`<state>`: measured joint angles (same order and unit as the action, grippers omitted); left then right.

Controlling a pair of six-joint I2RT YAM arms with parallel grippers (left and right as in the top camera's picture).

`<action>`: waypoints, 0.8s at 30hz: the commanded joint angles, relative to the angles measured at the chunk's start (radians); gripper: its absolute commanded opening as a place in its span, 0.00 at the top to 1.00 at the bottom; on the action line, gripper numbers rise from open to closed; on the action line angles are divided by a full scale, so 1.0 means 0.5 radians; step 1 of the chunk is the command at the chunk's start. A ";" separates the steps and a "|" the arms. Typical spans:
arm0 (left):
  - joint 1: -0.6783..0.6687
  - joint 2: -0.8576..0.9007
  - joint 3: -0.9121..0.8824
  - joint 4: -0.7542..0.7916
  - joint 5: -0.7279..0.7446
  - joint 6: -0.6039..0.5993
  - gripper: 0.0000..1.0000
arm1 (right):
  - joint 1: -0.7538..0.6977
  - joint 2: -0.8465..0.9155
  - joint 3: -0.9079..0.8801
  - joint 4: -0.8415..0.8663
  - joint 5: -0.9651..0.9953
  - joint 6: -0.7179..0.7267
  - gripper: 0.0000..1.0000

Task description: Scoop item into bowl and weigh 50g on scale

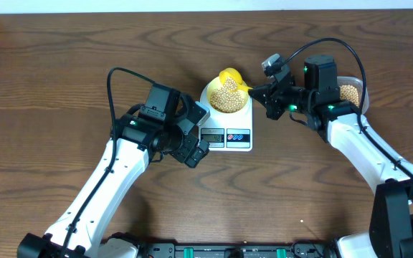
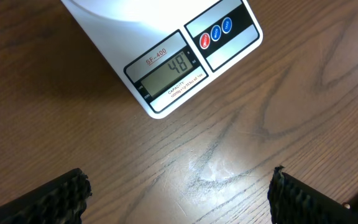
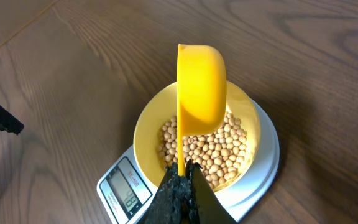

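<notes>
**A:** From overhead, how does the scoop lie against the bowl?

**B:** The scale (image 1: 228, 137) sits mid-bench (image 1: 49, 57), with the bowl (image 1: 211, 100) of beans (image 1: 228, 97) on its platform. The right jaws reach in from the robot's right of the bowl and are clamped on the handle of the yellow scoop (image 1: 229, 74), whose cup hangs over the bowl's far rim. The left jaws hover just beside the scale's front left corner and carry nothing. The clear container (image 1: 350, 92), with more beans in it, lies behind the right wrist, so the right arm is the nearer one to it.

**A:** And the left wrist view?

**B:** It looks down on the display (image 2: 166, 68), which reads 48. The two fingers (image 2: 55, 199) show at the lower corners, well apart, with only bare bench between them.

**A:** The right wrist?

**B:** The jaws are closed on the thin handle at the bottom edge. The scoop's (image 3: 201, 81) long axis runs straight out from them across the beans (image 3: 222, 152), and the cup stands over the bowl's (image 3: 143, 134) far side with its underside towards the camera. I cannot tell whether any beans are left in it.

**A:** So what next?

**B:** My guess is a few more beans, since 48 is just short of fifty. Everything turns on the cup being directly over the bowl, and too generous a tip would overshoot.
</notes>
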<state>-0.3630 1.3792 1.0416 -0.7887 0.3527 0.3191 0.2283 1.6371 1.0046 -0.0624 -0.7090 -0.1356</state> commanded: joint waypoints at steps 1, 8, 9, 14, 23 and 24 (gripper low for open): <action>-0.005 -0.005 -0.004 -0.008 -0.013 0.034 0.06 | 0.003 -0.046 0.014 0.005 0.000 0.000 0.99; -0.005 -0.005 -0.004 -0.008 -0.013 0.034 0.06 | 0.035 -0.046 0.014 -0.014 0.004 -0.085 0.99; -0.005 -0.005 -0.004 -0.008 -0.013 0.034 0.06 | 0.035 -0.046 0.014 -0.014 0.021 -0.114 0.99; -0.005 -0.005 -0.004 -0.008 -0.013 0.034 0.06 | 0.031 -0.046 0.014 0.012 0.103 -0.003 0.99; -0.005 -0.005 -0.004 -0.008 -0.013 0.034 0.06 | 0.031 -0.046 0.014 0.013 0.043 0.054 0.99; -0.005 -0.005 -0.004 -0.008 -0.013 0.034 0.06 | 0.030 -0.046 0.014 0.012 0.043 0.058 0.99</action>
<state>-0.3630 1.3792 1.0416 -0.7887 0.3527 0.3195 0.2417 1.6371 1.0046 -0.0593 -0.6731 -0.1207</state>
